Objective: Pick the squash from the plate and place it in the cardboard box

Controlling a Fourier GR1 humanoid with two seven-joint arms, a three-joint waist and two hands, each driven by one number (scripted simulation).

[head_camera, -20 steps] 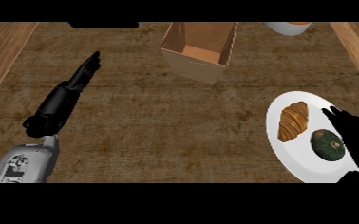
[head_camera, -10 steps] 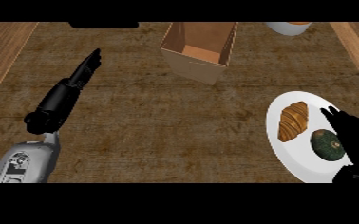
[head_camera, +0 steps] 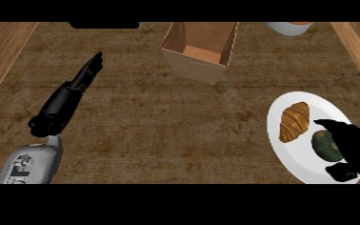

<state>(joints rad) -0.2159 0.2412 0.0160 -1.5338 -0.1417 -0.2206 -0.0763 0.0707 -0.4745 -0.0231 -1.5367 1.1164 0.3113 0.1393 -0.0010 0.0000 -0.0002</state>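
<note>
Head view: the squash (head_camera: 325, 145) is seen on the plate (head_camera: 295, 157) at the counter's (head_camera: 162, 114) right edge, beside a croissant (head_camera: 294, 121). The right hand (head_camera: 345, 143) is curled round it. The left hand (head_camera: 70, 93) is held straight, empty. The cardboard box (head_camera: 199, 50) is found near the far edge.

Counted one squash (head_camera: 326, 145), one croissant (head_camera: 294, 121), one white plate (head_camera: 292, 157), one open cardboard box (head_camera: 199, 52), one white bowl (head_camera: 288, 27) at top edge, two black hands: left (head_camera: 77, 83), right (head_camera: 346, 143).
</note>
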